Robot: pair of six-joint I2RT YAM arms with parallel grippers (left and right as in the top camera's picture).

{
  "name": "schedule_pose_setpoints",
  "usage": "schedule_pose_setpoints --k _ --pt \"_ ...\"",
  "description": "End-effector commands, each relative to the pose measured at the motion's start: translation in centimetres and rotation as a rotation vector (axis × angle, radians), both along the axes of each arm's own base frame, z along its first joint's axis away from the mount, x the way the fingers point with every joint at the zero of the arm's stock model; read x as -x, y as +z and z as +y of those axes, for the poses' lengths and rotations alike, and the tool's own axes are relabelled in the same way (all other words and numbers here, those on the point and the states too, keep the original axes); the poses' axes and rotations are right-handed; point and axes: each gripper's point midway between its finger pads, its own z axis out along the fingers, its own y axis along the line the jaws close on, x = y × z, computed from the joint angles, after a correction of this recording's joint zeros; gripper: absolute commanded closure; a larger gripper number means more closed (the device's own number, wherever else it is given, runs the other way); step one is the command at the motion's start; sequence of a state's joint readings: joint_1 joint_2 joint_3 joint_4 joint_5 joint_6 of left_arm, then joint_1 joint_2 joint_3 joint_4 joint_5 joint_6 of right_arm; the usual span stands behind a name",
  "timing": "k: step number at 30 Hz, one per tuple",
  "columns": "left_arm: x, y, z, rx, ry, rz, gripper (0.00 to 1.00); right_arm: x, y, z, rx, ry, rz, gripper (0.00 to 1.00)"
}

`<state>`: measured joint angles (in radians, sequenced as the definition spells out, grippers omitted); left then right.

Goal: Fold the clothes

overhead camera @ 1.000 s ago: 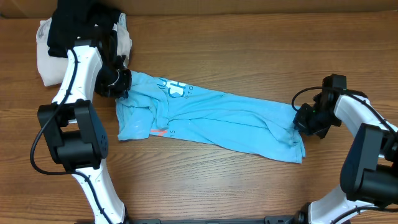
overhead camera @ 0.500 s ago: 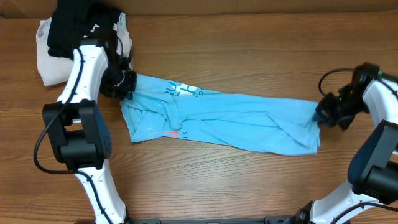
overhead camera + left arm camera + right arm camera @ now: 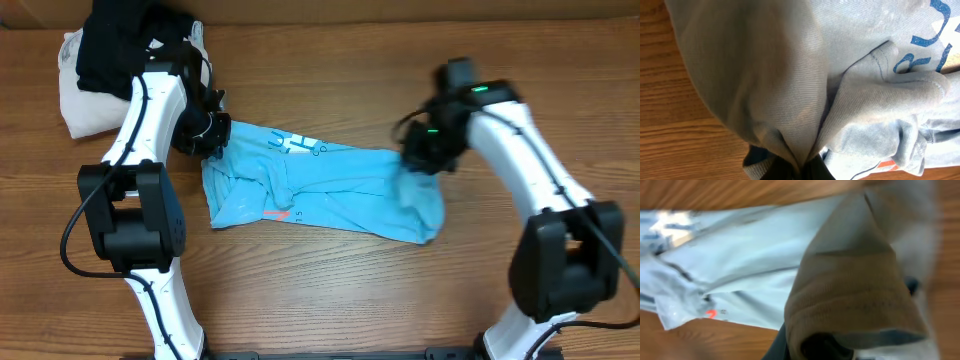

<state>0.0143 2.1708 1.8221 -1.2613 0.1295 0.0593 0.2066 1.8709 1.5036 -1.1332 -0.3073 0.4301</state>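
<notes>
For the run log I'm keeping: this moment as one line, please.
phase: folding | left gripper: shut on T-shirt, printed end | right gripper: shut on opposite end, raised above table

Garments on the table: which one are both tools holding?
The light-blue T-shirt at mid-table, pinched by left tool and right tool. The black garment and white garment sit piled apart.

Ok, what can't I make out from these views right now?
Left wrist: the light sky-blue thin T-shirt bunches over the left gripper, hiding its fingertips.
Right wrist: blurred; draped cloth covers the right gripper.
Overhead: the shirt's printed text is creased, too small to read.
</notes>
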Motion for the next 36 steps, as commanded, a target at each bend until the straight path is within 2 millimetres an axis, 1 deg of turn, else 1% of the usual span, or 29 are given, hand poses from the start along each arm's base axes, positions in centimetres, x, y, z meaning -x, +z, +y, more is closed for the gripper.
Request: schedule_pose_setpoints --k 1,4,5,6,7,9,11,13,15,17,20,22,25,26,27,29,31,34,36 --pt "-0.8 0.6 0.0 -0.006 -0.009 -0.031 0.96 0.1 1.6 5.5 0.019 0.008 -0.085 0.96" --pt "-0.9 0.6 0.0 -0.007 -0.010 -0.033 0.96 0.0 1.4 8.4 0.011 0.045 -0.127 0.96" --pt "-0.9 0.6 0.0 -0.007 -0.010 -0.034 0.96 0.0 1.4 9.1 0.003 0.050 -0.137 0.94" --pt "-0.9 0.6 0.0 -0.006 -0.010 -0.035 0.96 -0.1 1.3 9.6 -0.003 0.059 -0.147 0.88" --pt "-0.9 0.6 0.0 -0.006 -0.010 -0.035 0.96 -0.2 1.4 10.0 -0.009 0.066 -0.158 0.80" --pt "-0.9 0.6 0.0 -0.006 -0.010 -0.035 0.96 -0.2 1.7 10.5 -0.035 0.082 -0.163 0.72" --pt "-1.0 0.6 0.0 -0.006 -0.012 -0.037 0.96 -0.1 2.2 10.9 -0.072 0.125 -0.164 0.68" --pt "-1.1 1.0 -0.1 -0.006 -0.012 -0.040 0.96 -0.1 3.0 10.5 -0.095 0.136 -0.152 0.65" --pt "-1.2 1.8 -0.2 0.003 -0.012 -0.046 0.96 -0.3 3.7 9.5 -0.087 0.124 -0.141 0.65" --pt "-1.5 3.1 -0.5 0.023 -0.015 -0.064 0.96 -0.4 4.7 8.3 -0.077 0.123 -0.132 0.65" --pt "-1.9 5.9 -1.3 0.065 -0.030 -0.111 0.96 -0.9 6.1 6.3 -0.063 0.110 -0.130 0.65" --pt "-1.9 8.0 -2.3 0.102 -0.062 -0.145 0.96 -1.5 6.8 4.4 -0.053 0.082 -0.131 0.65" --pt "-1.5 10.2 -4.3 0.155 -0.106 -0.176 0.96 -2.5 7.4 1.1 -0.041 0.034 -0.137 0.65" --pt "-1.1 10.8 -5.7 0.177 -0.136 -0.180 0.96 -3.0 7.4 -0.5 -0.040 0.008 -0.141 0.65" --pt "-0.3 10.9 -7.6 0.183 -0.180 -0.163 0.96 -3.5 7.4 -2.7 -0.034 -0.034 -0.139 0.65" --pt "0.8 10.8 -9.8 0.186 -0.238 -0.136 0.96 -3.8 7.4 -4.7 -0.028 -0.060 -0.140 0.65" --pt "1.9 10.7 -12.6 0.188 -0.308 -0.116 0.96 -3.9 7.3 -6.6 -0.022 -0.092 -0.136 0.65" --pt "3.6 10.7 -16.7 0.194 -0.402 -0.109 0.96 -3.8 7.2 -9.2 -0.012 -0.121 -0.132 0.65" --pt "4.5 10.7 -19.2 0.199 -0.445 -0.110 0.96 -3.7 7.2 -10.6 -0.007 -0.147 -0.128 0.65"
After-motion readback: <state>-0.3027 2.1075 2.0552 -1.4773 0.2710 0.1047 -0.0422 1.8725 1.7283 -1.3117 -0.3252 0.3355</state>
